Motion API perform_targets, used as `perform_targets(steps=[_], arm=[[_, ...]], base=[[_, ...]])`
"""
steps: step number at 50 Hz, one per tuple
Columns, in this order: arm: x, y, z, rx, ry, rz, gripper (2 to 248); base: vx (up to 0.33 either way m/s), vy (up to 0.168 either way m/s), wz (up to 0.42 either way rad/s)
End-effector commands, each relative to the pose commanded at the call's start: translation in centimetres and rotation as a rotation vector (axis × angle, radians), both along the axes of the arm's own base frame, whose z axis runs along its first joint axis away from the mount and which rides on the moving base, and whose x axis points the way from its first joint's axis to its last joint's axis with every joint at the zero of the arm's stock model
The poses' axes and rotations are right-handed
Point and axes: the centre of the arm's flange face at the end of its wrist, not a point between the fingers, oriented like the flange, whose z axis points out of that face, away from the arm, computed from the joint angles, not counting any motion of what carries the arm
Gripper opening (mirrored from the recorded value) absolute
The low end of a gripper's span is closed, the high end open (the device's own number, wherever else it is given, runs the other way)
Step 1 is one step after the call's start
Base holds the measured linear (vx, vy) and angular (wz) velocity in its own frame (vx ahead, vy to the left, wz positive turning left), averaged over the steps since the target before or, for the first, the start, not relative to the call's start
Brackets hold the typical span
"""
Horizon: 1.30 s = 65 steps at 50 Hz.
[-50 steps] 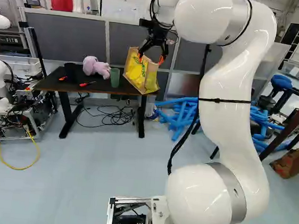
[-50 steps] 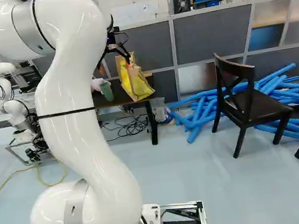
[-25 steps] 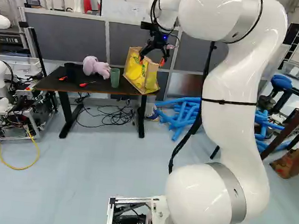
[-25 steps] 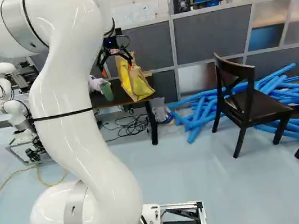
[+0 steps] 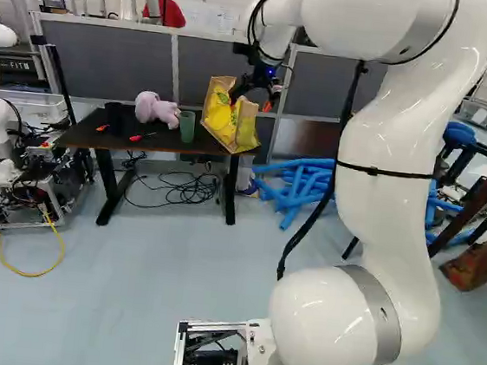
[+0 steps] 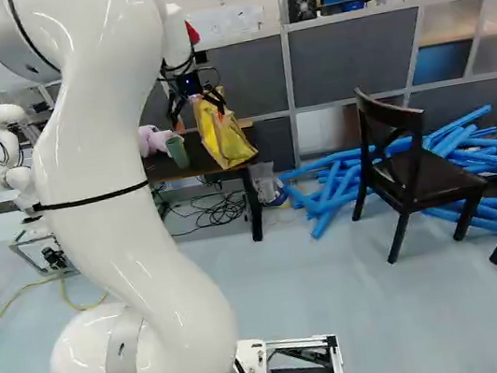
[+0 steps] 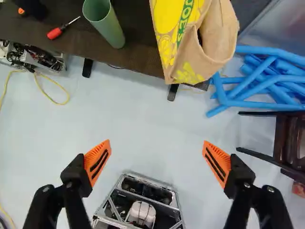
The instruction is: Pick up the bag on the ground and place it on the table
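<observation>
Holding the gripper (image 5: 250, 105) high and near the bag (image 5: 223, 128) — released, with both orange pads (image 7: 98, 161) spread wide apart. Find the bag standing on the table (image 5: 91, 139), at the end nearest the blue tubes (image 6: 331, 185), its paper mouth open. In the wrist view, see it ahead of the gripper, outside the fingers, near the green cup (image 7: 104, 21). Farther along the table, spot the pink plush toy (image 5: 155, 109) and the red screwdriver (image 7: 55, 33). In the right base view, note the dark chair (image 6: 433, 184) before the tubes — standing on the floor (image 6: 341, 295)
</observation>
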Motion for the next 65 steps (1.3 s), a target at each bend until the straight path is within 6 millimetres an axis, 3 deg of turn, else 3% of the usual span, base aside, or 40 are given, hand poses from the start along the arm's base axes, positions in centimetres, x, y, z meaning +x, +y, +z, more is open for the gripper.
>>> perform_targets(steps=[31,65], arm=[[-5.0,-1.8,-5.3,-0.003,-0.187,-0.095,247],[-14.1,-3.8,-12.3,0.013,-0.432,-0.186,247]], base=[[0.0,0.0,0.0],[0.0,0.0,0.0]])
